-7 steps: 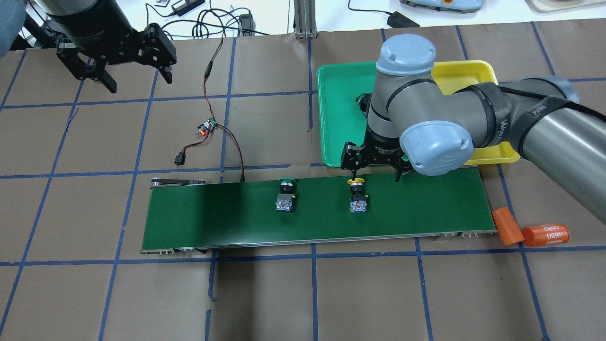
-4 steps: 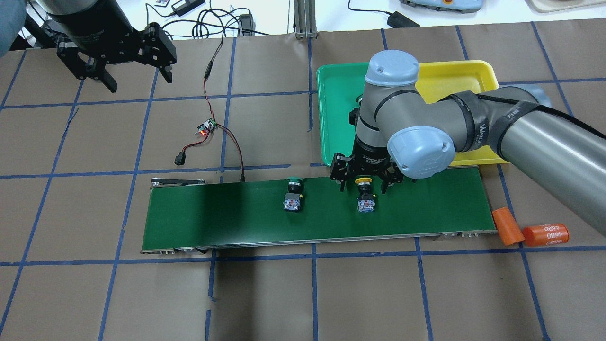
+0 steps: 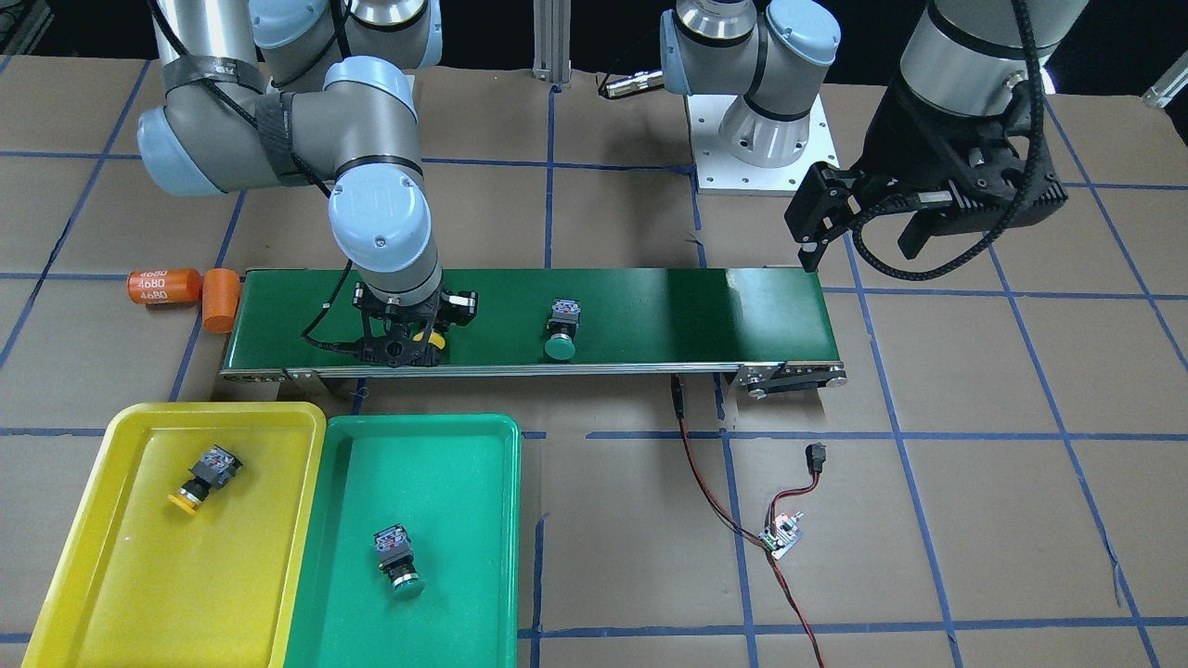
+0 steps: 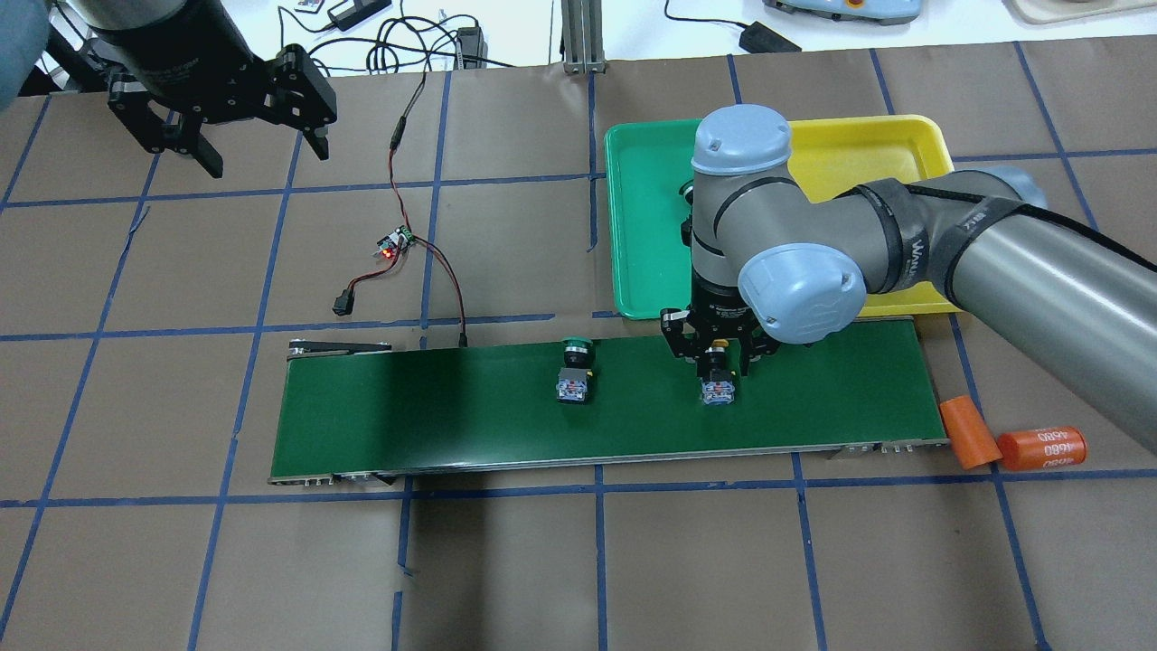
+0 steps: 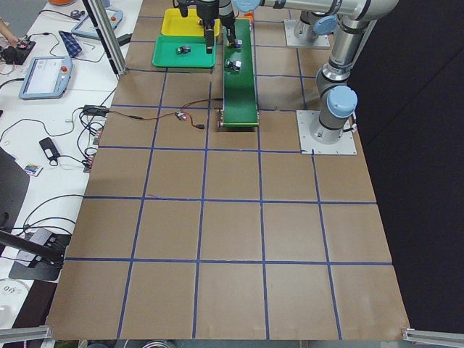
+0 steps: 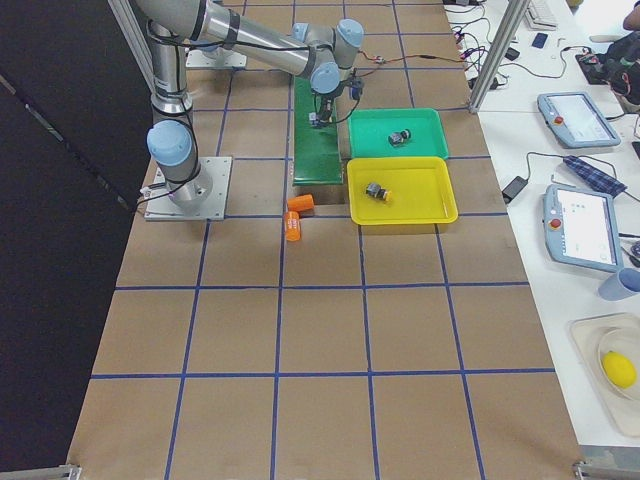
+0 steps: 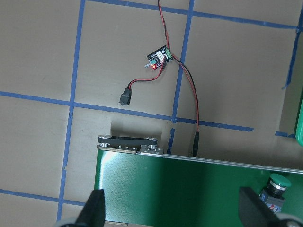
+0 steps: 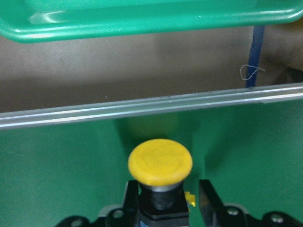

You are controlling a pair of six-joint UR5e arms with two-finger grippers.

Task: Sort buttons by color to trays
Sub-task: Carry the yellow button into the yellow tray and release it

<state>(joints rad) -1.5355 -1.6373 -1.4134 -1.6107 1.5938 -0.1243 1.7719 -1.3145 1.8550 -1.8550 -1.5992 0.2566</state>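
Overhead, the left gripper (image 4: 267, 158) hangs with fingers spread above the far-left tabletop (image 4: 506, 561), a green button (image 4: 574, 371) lies mid-way on the conveyor belt (image 4: 434, 416), the right gripper (image 4: 720, 369) has its fingers close on both sides of the yellow button (image 4: 719, 391), grip unclear, the green tray (image 4: 642, 226) and yellow tray (image 4: 868, 145) sit just beyond, and the rightmost orange cylinder (image 4: 1039, 448) reads "4680".

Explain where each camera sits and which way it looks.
Front-facing: across the table, facing the robot; left gripper, right gripper.
Overhead: behind the robot, looking down; both grippers, conveyor belt.
Exterior left: table's left end, looking along it; left arm nearest.
Exterior right: opposite end; right arm nearest, yellow tray, green tray.
Left wrist: down onto belt end, circuit board; own fingertips.
Right wrist: close on yellow button; own fingers around it.
Shared: front-facing and overhead both show the green button.
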